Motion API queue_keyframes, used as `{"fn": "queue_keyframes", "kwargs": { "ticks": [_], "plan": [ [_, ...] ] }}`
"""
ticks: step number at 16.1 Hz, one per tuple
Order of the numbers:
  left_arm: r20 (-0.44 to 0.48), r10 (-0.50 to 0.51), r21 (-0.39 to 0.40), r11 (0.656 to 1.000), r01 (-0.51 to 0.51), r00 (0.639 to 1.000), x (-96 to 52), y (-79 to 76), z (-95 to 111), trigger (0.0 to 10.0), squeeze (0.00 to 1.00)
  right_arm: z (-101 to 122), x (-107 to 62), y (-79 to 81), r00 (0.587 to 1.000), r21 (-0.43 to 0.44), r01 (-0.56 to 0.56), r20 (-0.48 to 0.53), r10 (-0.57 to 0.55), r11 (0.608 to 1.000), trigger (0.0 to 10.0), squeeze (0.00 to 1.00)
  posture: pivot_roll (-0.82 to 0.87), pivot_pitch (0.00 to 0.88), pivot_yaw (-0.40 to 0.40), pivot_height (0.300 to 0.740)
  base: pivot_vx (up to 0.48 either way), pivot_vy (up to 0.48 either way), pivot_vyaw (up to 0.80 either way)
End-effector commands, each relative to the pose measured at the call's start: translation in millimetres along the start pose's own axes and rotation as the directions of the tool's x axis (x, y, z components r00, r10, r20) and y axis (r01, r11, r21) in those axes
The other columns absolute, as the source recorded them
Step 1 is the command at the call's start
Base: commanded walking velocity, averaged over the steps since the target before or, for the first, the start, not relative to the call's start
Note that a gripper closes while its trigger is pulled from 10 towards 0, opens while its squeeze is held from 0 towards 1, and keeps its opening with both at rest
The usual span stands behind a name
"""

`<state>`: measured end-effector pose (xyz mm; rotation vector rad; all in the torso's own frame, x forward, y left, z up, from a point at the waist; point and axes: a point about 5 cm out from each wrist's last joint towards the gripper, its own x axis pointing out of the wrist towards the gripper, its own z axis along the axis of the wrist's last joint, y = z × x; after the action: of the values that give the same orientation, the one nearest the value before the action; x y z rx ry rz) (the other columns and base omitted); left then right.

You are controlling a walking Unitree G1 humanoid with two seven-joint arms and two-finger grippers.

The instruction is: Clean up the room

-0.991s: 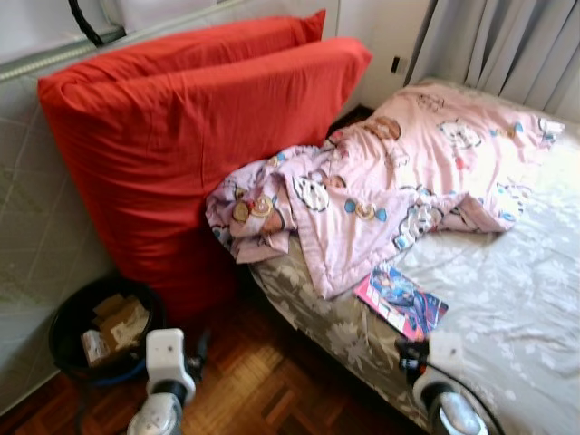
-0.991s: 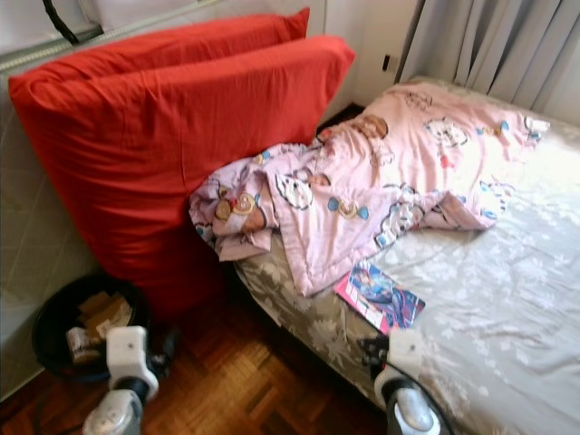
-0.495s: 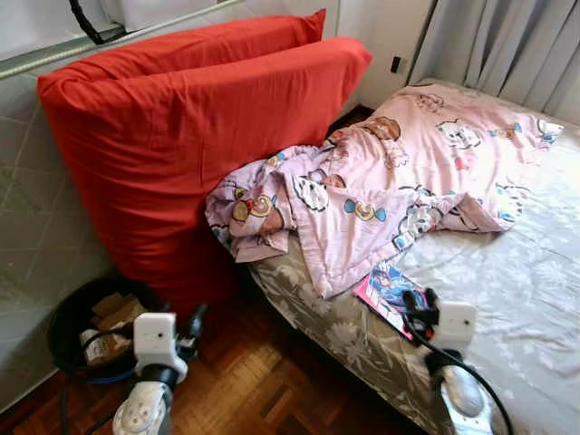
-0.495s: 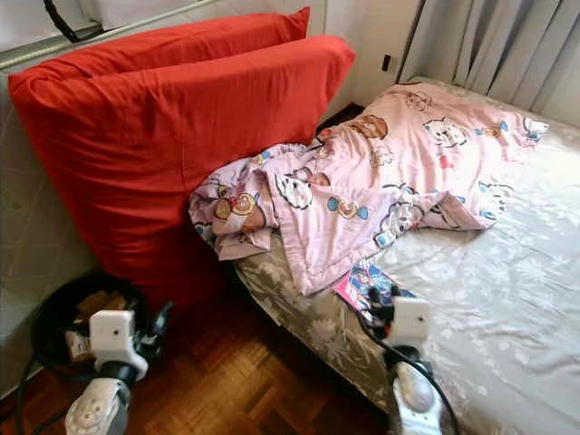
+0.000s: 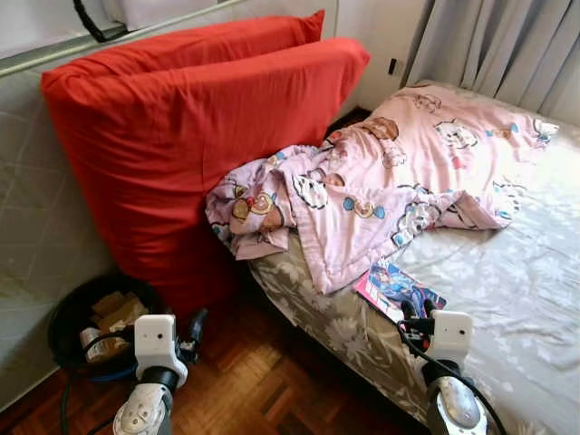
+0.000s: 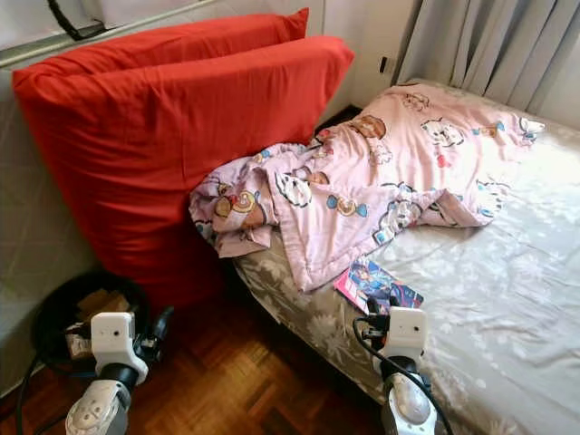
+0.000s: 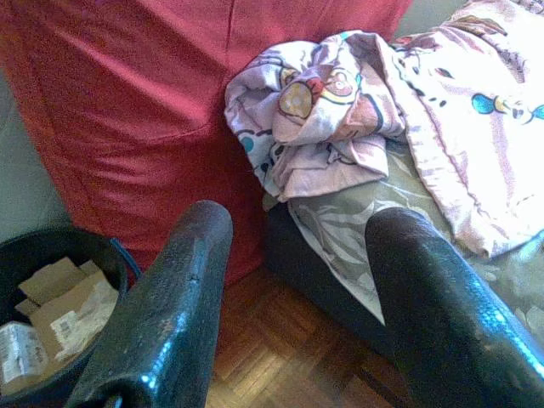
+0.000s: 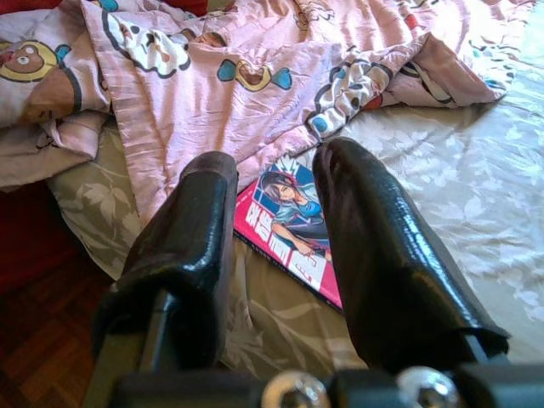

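Your right gripper (image 8: 272, 187) hovers low over the near edge of the bed (image 5: 535, 299), fingers spread apart with nothing between them. Just beyond its tips you see the magazine (image 5: 399, 288) lying flat on the sheet; in the right wrist view its red cover shows through the gap between the fingers (image 8: 374, 255). The near corner of the pink blanket (image 5: 390, 190) lies just beside the magazine's far-left edge, and the blanket runs from there across the bed to the far right, with a crumpled wad spilling over the bed's left side.

Your left gripper (image 7: 297, 272) hangs over the wood floor (image 5: 245, 381) to the left of the bed, fingers wide and empty. Near-left of it sits a black bin (image 5: 68, 317) holding cardboard scraps. Behind the bin, two big red cushions (image 5: 190, 127) lean against the wall. Grey curtains (image 5: 507, 45) hang at the far right.
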<state>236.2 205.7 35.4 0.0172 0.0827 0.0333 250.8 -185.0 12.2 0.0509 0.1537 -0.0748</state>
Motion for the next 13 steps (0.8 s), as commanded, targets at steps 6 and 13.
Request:
{"fn": "queue_keyframes", "kwargs": {
  "ticks": [6, 13],
  "plan": [
    [-0.011, 0.024, 0.007, 1.000, -0.023, 1.000, 3.8, 7.6, 4.0, 10.0, 0.00, 7.2, 6.5, -3.3, 1.000, 0.008, 0.027, 0.000, -0.027, 1.000, 10.0, 0.00, -0.02, 0.083, -0.014, 0.655, 0.000, 0.000, 0.00],
    [-0.004, 0.029, -0.009, 1.000, -0.029, 1.000, 6.4, 4.3, 7.1, 10.0, 0.00, 6.6, 10.7, -0.4, 0.999, 0.008, 0.027, -0.022, -0.027, 1.000, 10.0, 0.00, -0.01, 0.109, -0.020, 0.655, 0.000, 0.000, 0.00]
  ]
}}
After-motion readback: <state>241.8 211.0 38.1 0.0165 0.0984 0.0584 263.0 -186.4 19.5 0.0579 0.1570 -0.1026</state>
